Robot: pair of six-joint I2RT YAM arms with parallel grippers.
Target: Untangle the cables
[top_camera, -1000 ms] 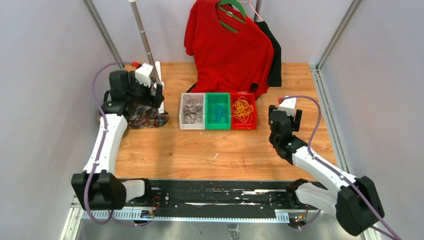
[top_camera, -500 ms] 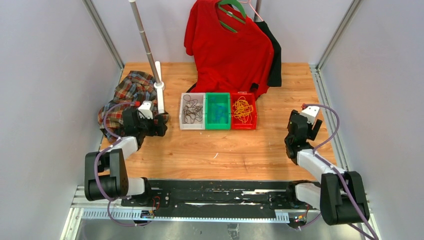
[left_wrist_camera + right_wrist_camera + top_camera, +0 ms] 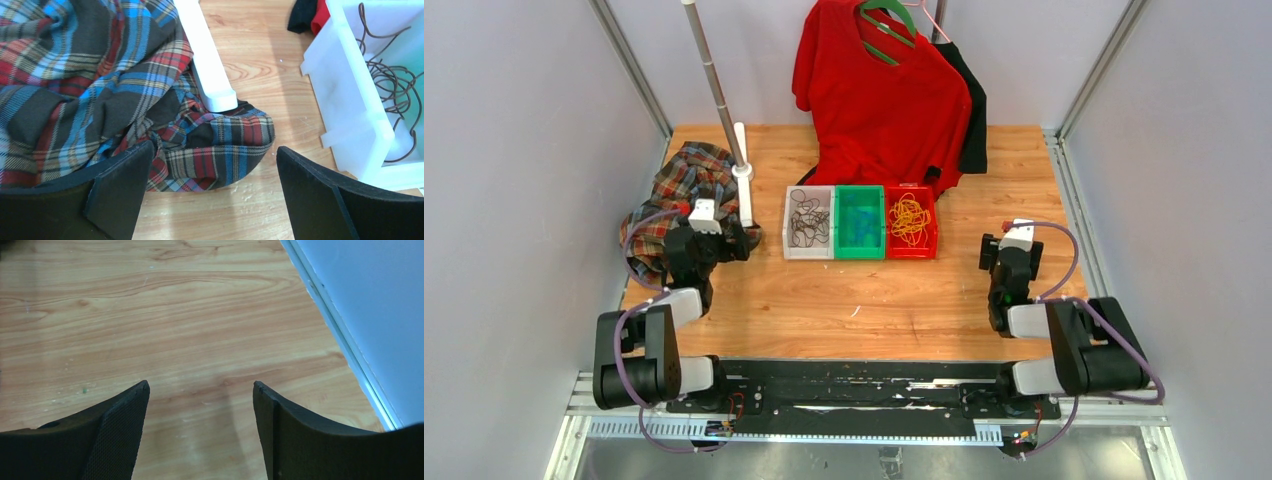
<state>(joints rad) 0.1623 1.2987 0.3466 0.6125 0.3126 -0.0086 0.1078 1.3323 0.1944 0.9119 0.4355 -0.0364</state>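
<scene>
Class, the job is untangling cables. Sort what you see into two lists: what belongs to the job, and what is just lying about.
Job: dark cables, blue cables, yellow cables, white bin, green bin, red bin.

Lying about: plaid shirt, red shirt, black garment, pole, hanger.

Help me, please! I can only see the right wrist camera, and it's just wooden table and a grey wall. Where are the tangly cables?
Observer: They're in a row of square plastic bins at mid-table, off to the left of your right gripper: a white bin, a green bin and a red bin.
Operator: What colour cables are in each?
Observer: Thin dark cables are in the white bin, blue cables in the green bin, and yellow-orange cables in the red bin.
Operator: Is the other arm holding any?
Observer: No. The left gripper is open and empty, over the edge of a crumpled plaid shirt.
</scene>
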